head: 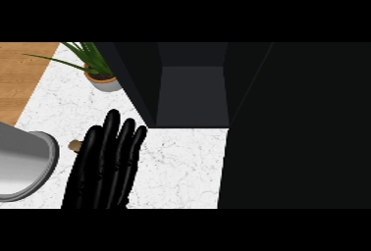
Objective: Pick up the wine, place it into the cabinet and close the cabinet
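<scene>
My left hand [101, 166] rises from the lower edge over the white marble counter [181, 166], open, fingers straight and pointing away from me. A small tan knob [74, 145] pokes out just left of the fingers; the hand hides the rest of it, and I cannot tell whether it belongs to the wine. No bottle shows plainly anywhere. The dark cabinet [192, 93] stands at the back with its grey inside visible and nothing in it. Its wide dark door [297, 127] fills the right side of the view. My right hand does not show.
A grey metal pot [25, 166] sits at the left edge, close to my left hand. A potted green plant [101, 76] stands at the back left beside the cabinet. A wooden surface [18, 78] lies beyond the counter's left edge.
</scene>
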